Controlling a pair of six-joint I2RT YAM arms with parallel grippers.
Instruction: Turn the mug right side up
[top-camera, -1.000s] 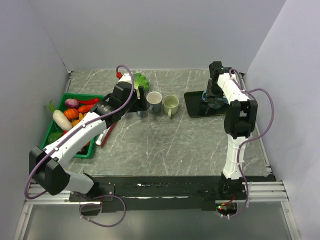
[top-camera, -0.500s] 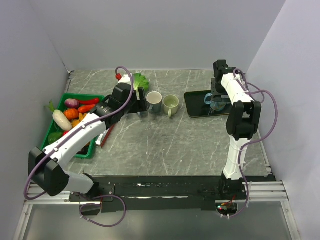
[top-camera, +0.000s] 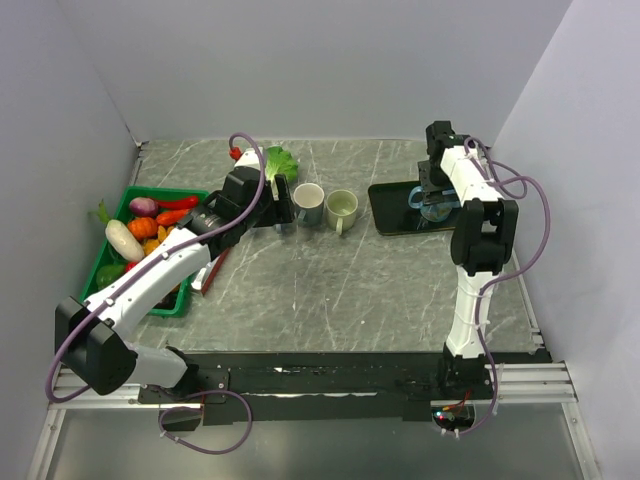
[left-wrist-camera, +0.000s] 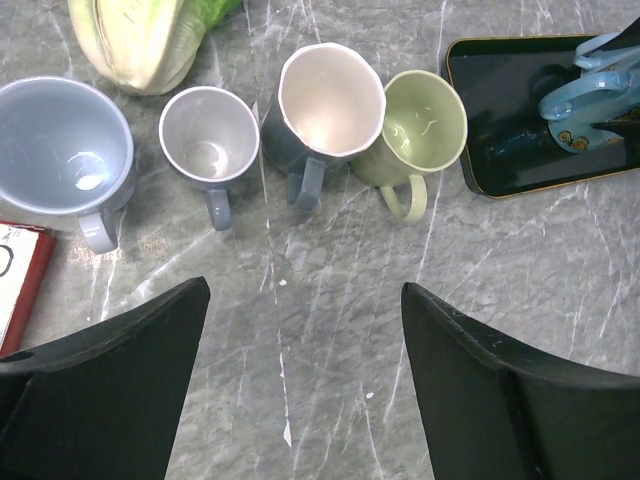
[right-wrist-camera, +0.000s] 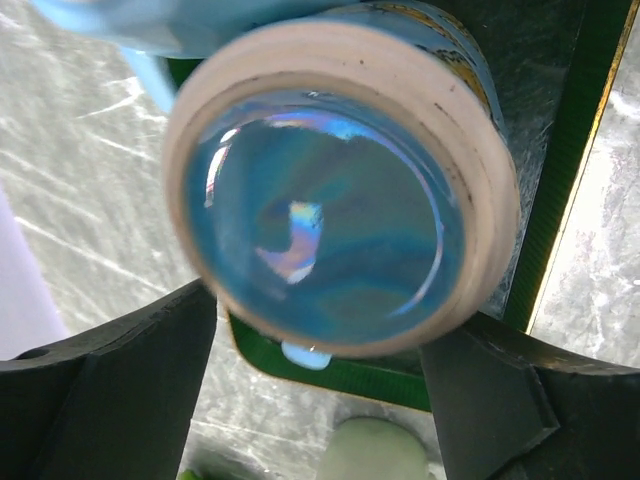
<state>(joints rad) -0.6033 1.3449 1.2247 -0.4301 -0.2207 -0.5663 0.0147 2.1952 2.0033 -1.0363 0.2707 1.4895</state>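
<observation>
A blue mug (top-camera: 430, 207) sits over the dark tray (top-camera: 392, 222) at the back right. My right gripper (top-camera: 434, 192) is closing on it. In the right wrist view the mug's glazed base (right-wrist-camera: 330, 205) faces the camera, with a finger on each side and the gripper (right-wrist-camera: 322, 318) around its body. In the left wrist view the mug (left-wrist-camera: 588, 100) is tilted on the tray (left-wrist-camera: 500, 160), handle uppermost. My left gripper (top-camera: 282, 212) is open and empty, hovering above the table in front of a row of mugs (left-wrist-camera: 305, 290).
Several upright mugs stand in a row: pale blue (left-wrist-camera: 62, 145), grey (left-wrist-camera: 208, 132), dark with a white inside (left-wrist-camera: 330, 98) and green (left-wrist-camera: 424, 120). A cabbage (left-wrist-camera: 140, 35) lies behind them. A green basket (top-camera: 108, 272) of vegetables is at the left, with a red book (left-wrist-camera: 15, 280) beside it.
My right gripper has shifted slightly right and back over the tray, turning the blue mug with it. The left arm has barely moved.
</observation>
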